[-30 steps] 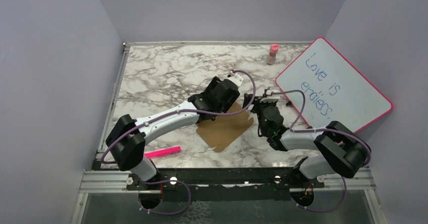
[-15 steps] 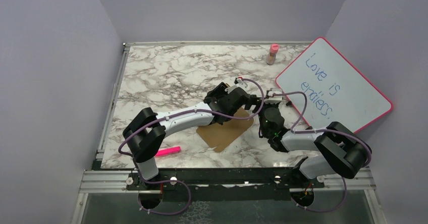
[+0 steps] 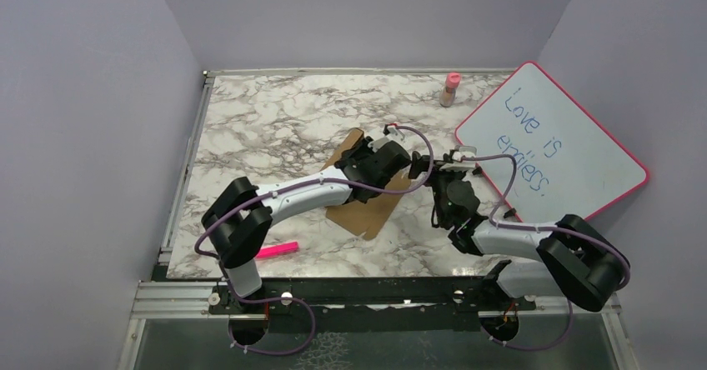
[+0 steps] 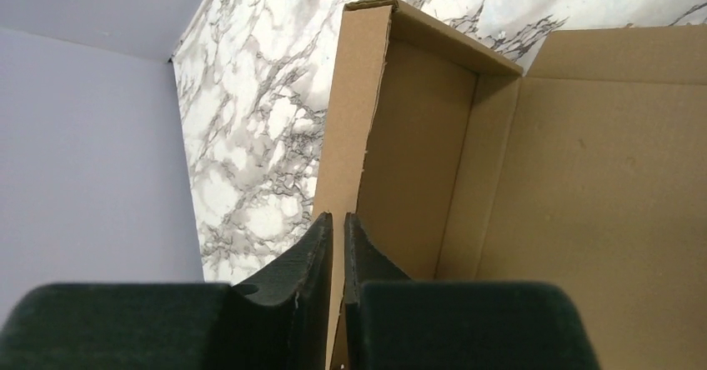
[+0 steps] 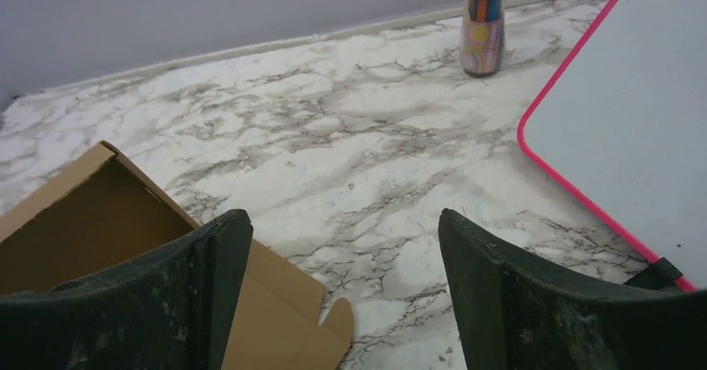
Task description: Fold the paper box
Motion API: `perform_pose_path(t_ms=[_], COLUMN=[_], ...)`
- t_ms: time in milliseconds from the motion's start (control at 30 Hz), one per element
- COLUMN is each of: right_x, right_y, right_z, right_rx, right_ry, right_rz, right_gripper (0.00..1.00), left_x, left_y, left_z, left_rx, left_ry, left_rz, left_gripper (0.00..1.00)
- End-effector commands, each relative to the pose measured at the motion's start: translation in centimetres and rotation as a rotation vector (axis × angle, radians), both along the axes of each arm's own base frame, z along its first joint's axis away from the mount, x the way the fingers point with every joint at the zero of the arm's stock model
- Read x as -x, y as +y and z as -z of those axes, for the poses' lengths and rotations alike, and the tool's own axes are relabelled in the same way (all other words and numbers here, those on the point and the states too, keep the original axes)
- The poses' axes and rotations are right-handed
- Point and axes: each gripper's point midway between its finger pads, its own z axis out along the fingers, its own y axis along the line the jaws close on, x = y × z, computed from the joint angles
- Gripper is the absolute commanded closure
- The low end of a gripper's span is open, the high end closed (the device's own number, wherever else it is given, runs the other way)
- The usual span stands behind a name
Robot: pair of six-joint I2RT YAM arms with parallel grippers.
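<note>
On the marble table (image 3: pixel 267 120), left pincer (image 4: pixel 337 218) pinches the paper box (image 4: pixel 584 203); right pincer (image 5: pixel 342 222) gapes.

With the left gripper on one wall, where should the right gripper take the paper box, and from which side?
Probably the flat tabbed flap of the paper box, nearest the open right gripper: a thin free edge, so pinch it across its thickness from the right, opposite the left gripper clamping the upright wall.
</note>
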Motion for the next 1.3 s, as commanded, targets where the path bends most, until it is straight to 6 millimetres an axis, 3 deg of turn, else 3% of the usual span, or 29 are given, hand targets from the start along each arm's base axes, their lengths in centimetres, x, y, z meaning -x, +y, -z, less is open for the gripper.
perform_pose_path(t_ms=[0,267,367,400,467,567,733,933,1267], right_x=[0.4,1.2,1.1,1.1,1.1,1.2,1.2,1.4,1.1], right_y=[-0.7,0.5,1.4,1.5,1.4,1.1,0.5,-0.4,-0.2], right_z=[-2.7,-5.7,-6.1,-6.1,-5.8,-5.5,-5.0,-4.6,-4.0], right_rx=[-0.036,-0.069,-0.058,-0.056,-0.050,-0.060,-0.055,-0.060,-0.039], right_ry=[-0.059,-0.091,-0.067,-0.059,-0.049,-0.058,-0.055,-0.065,-0.049], right_rz=[0.007,-0.089,-0.126,-0.131,-0.128,-0.113,-0.084,-0.050,-0.050], right_gripper=[0.13,0.14,0.14,0.14,0.14,0.14,0.14,0.14,0.14], left_x=[-1.1,-2.9,-3.0,-2.9,-2.6,-2.0,-1.1,-0.5,-1.6], left_y=[1.4,5.4,5.8,5.9,5.6,4.6,2.8,0.5,2.0], left_z=[-1.4,-0.4,0.0,0.0,-0.7,-2.4,-2.7,-1.1,0.1], left_rx=[0.126,0.438,0.573,0.595,0.629,0.695,0.589,0.349,0.035], left_ry=[-0.002,0.082,0.126,0.135,0.141,0.136,0.108,0.074,-0.019], left_rz=[-0.046,-0.144,-0.153,-0.154,-0.143,-0.106,-0.090,-0.083,-0.180], left_gripper=[0.91,0.95,0.95,0.93,0.79,0.73,0.59,0.46,0.41])
